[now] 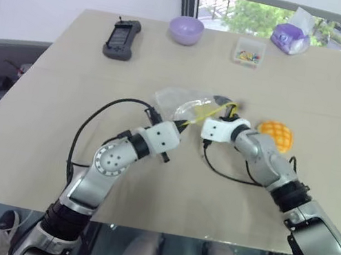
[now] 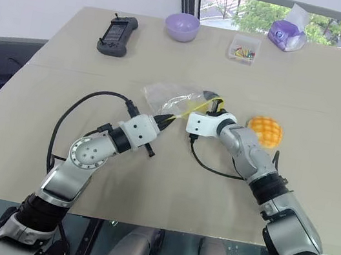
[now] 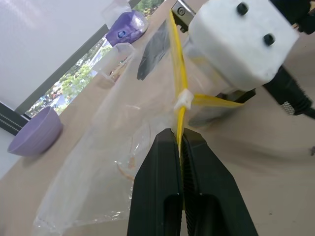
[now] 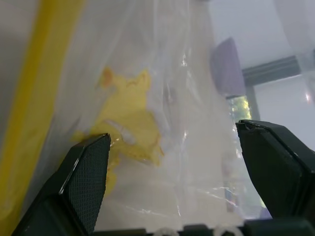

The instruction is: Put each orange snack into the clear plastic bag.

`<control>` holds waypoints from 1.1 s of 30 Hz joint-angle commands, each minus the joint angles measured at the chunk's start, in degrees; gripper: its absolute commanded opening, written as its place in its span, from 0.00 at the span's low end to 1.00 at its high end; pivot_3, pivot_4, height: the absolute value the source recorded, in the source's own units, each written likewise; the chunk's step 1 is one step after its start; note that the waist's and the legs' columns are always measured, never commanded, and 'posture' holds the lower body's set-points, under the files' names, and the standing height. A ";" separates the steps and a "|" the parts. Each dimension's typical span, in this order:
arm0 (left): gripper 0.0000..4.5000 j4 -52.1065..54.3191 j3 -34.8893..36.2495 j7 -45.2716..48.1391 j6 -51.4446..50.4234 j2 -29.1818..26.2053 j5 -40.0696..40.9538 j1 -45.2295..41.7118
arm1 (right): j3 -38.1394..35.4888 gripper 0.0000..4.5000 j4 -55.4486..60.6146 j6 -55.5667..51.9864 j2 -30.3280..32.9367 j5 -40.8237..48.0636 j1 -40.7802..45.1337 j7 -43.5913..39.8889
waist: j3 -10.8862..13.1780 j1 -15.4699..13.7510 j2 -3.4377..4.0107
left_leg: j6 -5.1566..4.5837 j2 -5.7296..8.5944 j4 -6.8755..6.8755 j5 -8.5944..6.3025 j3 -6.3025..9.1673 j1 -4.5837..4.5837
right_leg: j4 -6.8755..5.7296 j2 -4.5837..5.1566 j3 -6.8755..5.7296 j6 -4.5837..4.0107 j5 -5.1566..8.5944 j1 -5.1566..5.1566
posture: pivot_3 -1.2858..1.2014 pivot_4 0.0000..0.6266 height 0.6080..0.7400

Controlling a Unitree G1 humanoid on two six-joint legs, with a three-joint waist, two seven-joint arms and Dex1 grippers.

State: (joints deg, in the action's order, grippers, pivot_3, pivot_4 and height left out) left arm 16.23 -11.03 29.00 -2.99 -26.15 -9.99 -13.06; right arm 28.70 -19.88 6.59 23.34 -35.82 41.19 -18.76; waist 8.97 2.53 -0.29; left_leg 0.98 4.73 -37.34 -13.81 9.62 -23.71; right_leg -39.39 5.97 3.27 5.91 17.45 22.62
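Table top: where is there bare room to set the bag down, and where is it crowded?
Bare patches on the table: the near left, between the black handheld device and the left arm, and the far right past the orange snack. Crowded: the middle, where the left gripper pinches the clear plastic bag beside the open right gripper.

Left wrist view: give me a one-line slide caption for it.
Left gripper shut on the yellow strip of the clear plastic bag, right gripper's white housing beyond it.
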 commanded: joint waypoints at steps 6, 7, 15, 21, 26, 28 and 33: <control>0.00 -0.22 1.99 -1.32 0.70 -0.66 -0.46 0.39 | -5.60 0.99 11.13 9.06 5.00 17.04 -3.36 -15.23 | 0.00 0.13 -0.01 | 0.00 -0.01 0.00 0.00 -0.01 0.01 | 0.00 -0.01 0.01 0.00 0.00 -0.01 | 0.52 0.24 1.00; 0.00 -0.25 1.96 -1.38 0.67 -0.60 -0.52 0.39 | -5.84 0.99 11.81 9.20 5.22 17.54 -3.50 -15.92 | 0.00 0.12 -0.01 | 0.00 -0.01 0.00 0.00 -0.01 0.01 | 0.00 -0.01 0.01 0.00 0.00 -0.01 | 0.52 0.24 1.00; 0.00 0.09 2.14 -1.43 0.37 -0.27 -0.60 0.88 | -8.19 0.99 20.77 5.76 6.91 22.82 -5.75 -22.47 | 0.01 -0.07 -0.01 | 0.00 -0.01 0.00 0.00 0.02 0.00 | 0.00 0.00 -0.01 0.00 0.00 -0.01 | 0.52 0.24 1.00; 0.00 -0.24 1.97 -1.38 0.08 0.12 -0.72 0.64 | -12.16 0.99 33.26 -9.50 10.98 40.34 -12.63 -34.85 | 0.01 -0.32 -0.02 | -0.02 0.00 -0.02 -0.01 0.08 -0.02 | 0.05 0.02 -0.06 0.00 0.00 -0.07 | 0.52 0.24 1.00; 0.00 -0.30 2.23 -1.34 -0.05 0.20 -0.73 0.55 | -21.01 0.99 31.24 -15.23 13.45 42.54 -13.64 -30.64 | 0.01 -0.28 -0.02 | -0.02 -0.01 -0.02 -0.01 0.06 0.01 | -0.01 0.01 -0.04 0.00 0.00 -0.06 | 0.52 0.24 1.00; 0.00 -0.31 2.42 -1.45 -0.13 0.19 -0.74 0.64 | -25.81 0.99 26.89 -15.06 14.18 41.86 -12.93 -26.70 | 0.01 -0.45 -0.02 | -0.02 0.00 -0.04 -0.01 0.06 0.01 | 0.00 0.02 -0.05 0.00 0.00 -0.07 | 0.52 0.24 1.00; 0.00 -0.42 2.28 -1.80 -0.33 0.58 -0.87 0.58 | -36.02 0.99 19.39 -24.64 12.98 43.52 -13.16 -16.14 | 0.02 -0.65 -0.04 | -0.01 0.02 -0.04 -0.01 0.06 -0.01 | 0.00 0.04 -0.06 0.00 0.00 -0.06 | 0.52 0.24 1.00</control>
State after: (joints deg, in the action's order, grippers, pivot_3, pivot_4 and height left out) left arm 15.00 -9.46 27.94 -3.56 -25.83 -10.78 -12.15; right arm -4.31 -0.26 -15.04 36.69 6.56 28.23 -37.83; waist 8.99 1.87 -0.33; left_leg 0.97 4.74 -37.37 -13.82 9.67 -23.73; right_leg -39.39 6.00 3.22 5.91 17.45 22.56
